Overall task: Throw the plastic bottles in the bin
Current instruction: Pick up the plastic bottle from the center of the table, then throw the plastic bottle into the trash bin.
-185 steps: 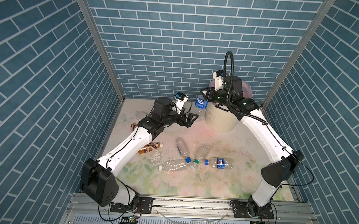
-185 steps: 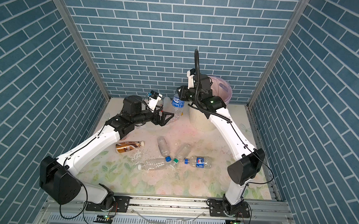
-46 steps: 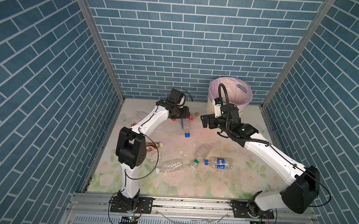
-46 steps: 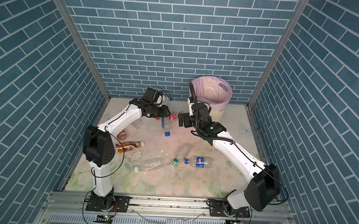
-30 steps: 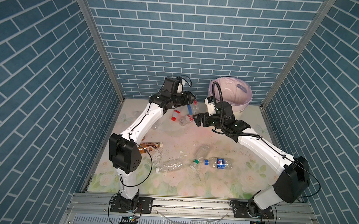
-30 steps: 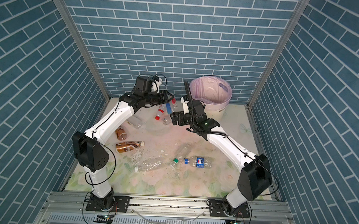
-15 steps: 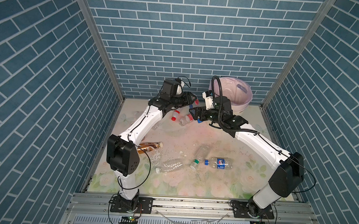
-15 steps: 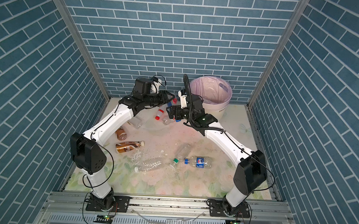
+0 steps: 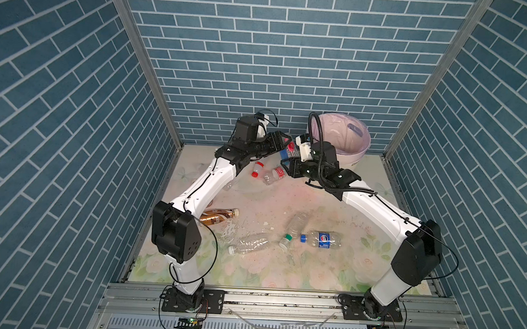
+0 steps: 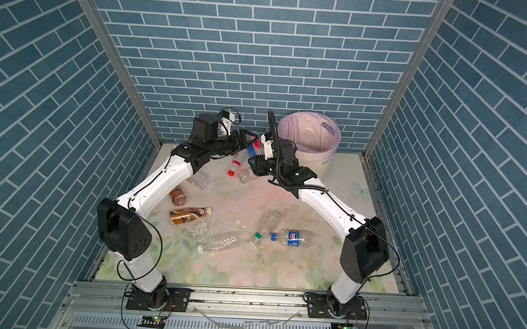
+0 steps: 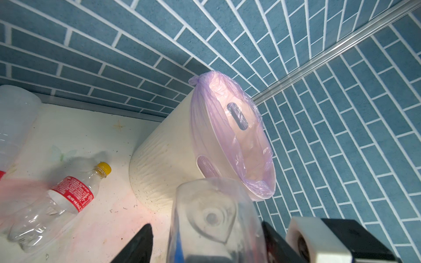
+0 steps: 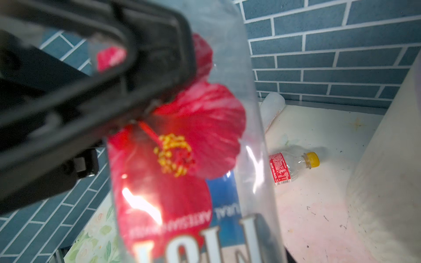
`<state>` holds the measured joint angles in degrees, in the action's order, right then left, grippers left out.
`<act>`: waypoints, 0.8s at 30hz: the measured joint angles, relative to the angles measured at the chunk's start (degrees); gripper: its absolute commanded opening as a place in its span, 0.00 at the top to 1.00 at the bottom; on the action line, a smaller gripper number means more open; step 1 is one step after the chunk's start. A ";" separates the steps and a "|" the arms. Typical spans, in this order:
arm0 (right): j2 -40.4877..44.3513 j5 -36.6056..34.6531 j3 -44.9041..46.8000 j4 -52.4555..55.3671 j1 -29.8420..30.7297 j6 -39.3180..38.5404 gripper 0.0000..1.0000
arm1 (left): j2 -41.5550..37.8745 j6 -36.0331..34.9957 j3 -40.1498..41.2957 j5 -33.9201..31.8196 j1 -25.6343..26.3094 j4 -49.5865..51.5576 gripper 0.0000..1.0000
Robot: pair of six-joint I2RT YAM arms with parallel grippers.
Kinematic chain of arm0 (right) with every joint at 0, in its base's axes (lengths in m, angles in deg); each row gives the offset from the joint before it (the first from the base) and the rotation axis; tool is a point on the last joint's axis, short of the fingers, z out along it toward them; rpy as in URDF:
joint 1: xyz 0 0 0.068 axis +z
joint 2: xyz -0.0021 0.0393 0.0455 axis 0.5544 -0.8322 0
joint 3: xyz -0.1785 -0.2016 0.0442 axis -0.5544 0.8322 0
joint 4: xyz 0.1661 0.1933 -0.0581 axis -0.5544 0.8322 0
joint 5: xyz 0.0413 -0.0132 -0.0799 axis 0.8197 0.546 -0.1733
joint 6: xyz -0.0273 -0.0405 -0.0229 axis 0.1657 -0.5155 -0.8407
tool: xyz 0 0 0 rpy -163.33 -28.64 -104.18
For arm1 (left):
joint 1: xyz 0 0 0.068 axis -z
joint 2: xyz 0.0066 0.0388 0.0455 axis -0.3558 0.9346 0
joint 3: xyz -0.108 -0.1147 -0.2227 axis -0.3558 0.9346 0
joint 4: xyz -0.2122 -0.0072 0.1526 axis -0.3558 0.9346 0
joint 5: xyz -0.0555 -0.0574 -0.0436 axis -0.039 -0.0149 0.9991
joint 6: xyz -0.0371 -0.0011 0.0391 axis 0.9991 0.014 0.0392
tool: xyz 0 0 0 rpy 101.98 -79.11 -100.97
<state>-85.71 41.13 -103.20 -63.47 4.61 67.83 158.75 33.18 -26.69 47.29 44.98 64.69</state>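
In both top views the left pincer [image 9: 283, 141] and the right pincer [image 9: 288, 164] are hanging tip to tip above the far end of the table [image 9: 285, 200]. The flower-label bottle [image 9: 287, 150] is sitting between them. The bin [image 9: 367, 139] is standing just beyond the right pincer, its rim clear of both arms, and the back wall [image 9: 276, 64] is running close behind. A red-capped bottle [image 9: 257, 168] is lying on the table below the pincers. In a top view a blue-label bottle [image 10: 292, 237] is lying well back toward the arm bases, with open table between. The held bottle's long axis is lying roughly level, base end toward the left pincer, and its cap end is hiding behind the right pincer.

In the left wrist view the left pincer [image 11: 205, 230] is standing released. Bare table is showing between one finger [image 11: 136, 243] and the bottle's wall. The bottle's base is facing this camera. The bin is sitting near, ahead of the fingertips. A yellow-capped bottle [image 11: 70, 195] is lying off to one side, its cap pointing toward the bin's foot.

In the right wrist view the bottle is filling the frame, and the left pincer is framing its far part. The right pincer is clenching the bottle.
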 measured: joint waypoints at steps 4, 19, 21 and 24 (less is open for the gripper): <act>0.28 -0.92 -1.57 1.53 0.00 -0.83 0.65 | -0.22 -0.17 0.00 -0.20 -0.24 0.22 0.01; 12.92 -19.98 -14.10 13.38 -2.91 -14.88 0.67 | -12.50 -3.78 0.68 -0.44 -3.06 -2.49 0.01; 16.00 -23.23 -16.28 13.22 -2.93 -17.53 0.69 | -13.09 -5.62 0.72 -0.61 -1.84 -2.64 0.01; 20.31 -27.34 -18.86 11.91 -3.08 -20.76 0.69 | -13.20 -8.59 0.74 -0.94 0.44 -2.45 0.01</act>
<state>-65.41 13.78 -122.06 -51.55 1.53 47.07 145.55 24.59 -25.95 46.35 45.42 62.24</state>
